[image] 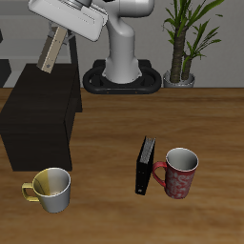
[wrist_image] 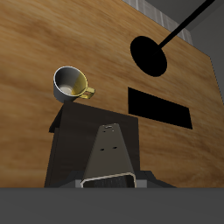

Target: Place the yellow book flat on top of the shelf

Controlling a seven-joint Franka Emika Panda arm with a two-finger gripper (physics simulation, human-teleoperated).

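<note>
My gripper (image: pixel 60 38) is shut on the upper end of the yellow book (image: pixel 50 59), a thin tan-grey book. It hangs tilted in the air over the back part of the shelf (image: pixel 38 119), a low matte black box with a flat top. The book's lower end is close above the shelf top, and I cannot tell if it touches. In the wrist view the book (wrist_image: pixel 109 150) runs out from between the fingers of the gripper (wrist_image: pixel 109 180) over the dark shelf top (wrist_image: pixel 70 153).
A white mug with a yellow handle (image: pixel 52 189) stands just in front of the shelf; it also shows in the wrist view (wrist_image: pixel 70 83). A thin black book (image: pixel 144 165) stands upright next to a red mug (image: pixel 179 172). A potted plant (image: pixel 183 43) stands beside the robot base.
</note>
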